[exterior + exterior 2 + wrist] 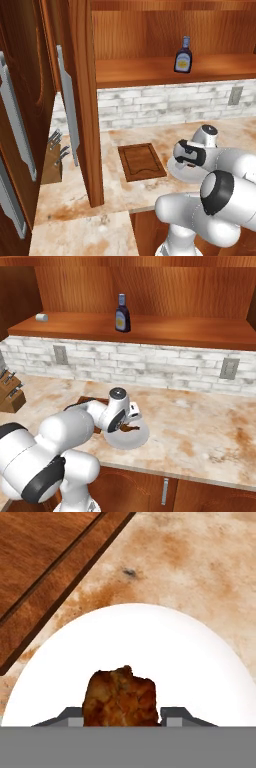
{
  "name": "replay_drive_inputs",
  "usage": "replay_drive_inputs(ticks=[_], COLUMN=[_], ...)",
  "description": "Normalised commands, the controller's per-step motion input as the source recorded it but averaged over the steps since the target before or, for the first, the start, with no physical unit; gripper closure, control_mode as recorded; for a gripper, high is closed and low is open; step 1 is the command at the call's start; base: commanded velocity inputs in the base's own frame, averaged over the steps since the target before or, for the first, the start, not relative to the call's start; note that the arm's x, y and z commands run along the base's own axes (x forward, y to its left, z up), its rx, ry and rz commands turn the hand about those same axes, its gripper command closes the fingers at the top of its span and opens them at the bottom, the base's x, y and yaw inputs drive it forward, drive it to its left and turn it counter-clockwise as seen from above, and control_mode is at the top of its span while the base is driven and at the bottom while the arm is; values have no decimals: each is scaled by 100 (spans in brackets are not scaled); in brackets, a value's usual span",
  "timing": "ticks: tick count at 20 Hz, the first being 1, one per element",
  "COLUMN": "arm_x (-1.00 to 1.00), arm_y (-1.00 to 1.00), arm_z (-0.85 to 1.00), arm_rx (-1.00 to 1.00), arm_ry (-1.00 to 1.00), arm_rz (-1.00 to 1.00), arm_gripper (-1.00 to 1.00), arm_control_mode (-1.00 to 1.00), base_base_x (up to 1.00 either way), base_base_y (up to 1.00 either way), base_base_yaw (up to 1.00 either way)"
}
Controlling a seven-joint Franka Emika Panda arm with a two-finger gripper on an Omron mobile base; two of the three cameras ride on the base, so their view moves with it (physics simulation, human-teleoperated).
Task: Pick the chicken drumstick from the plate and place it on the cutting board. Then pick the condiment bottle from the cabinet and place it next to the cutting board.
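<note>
The chicken drumstick (121, 697) lies at about the middle of the white plate (150, 642), and my gripper (121, 719) is shut on it, a finger pressed against each side. In the right base view the hand hangs low over the plate (134, 442), with a bit of the drumstick (132, 428) showing under it. The dark cutting board (141, 161) lies just left of the plate (174, 174) on the counter. Up on the shelf of the cabinet (86, 100) the condiment bottle (183, 56) stands upright, well above and behind the hand.
An open cabinet door with a grey bar handle (69, 107) stands left of the board. Further left on the counter is a knife block (54, 161). A small pale can (42, 317) rests on the shelf's left end. Wall outlets (229, 368) sit in the brick backsplash.
</note>
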Motion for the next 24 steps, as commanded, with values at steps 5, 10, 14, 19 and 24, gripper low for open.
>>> replay_drive_inputs(ticks=[5, 10, 14, 19, 24], arm_x=[0, 0, 0, 0, 0], arm_y=[9, 11, 11, 14, 19], arm_z=[0, 3, 17, 19, 9], arm_rx=[0, 0, 2, 1, 0], arm_ry=[0, 0, 0, 0, -1], arm_rz=[2, 2, 2, 2, 1], arm_gripper=[100, 100, 100, 100, 100], arm_control_mode=[-100, -100, -100, -100, -100], base_base_x=[0, 0, 0, 0, 0], base_base_y=[0, 0, 0, 0, 0], base_base_yaw=[0, 0, 0, 0, 0])
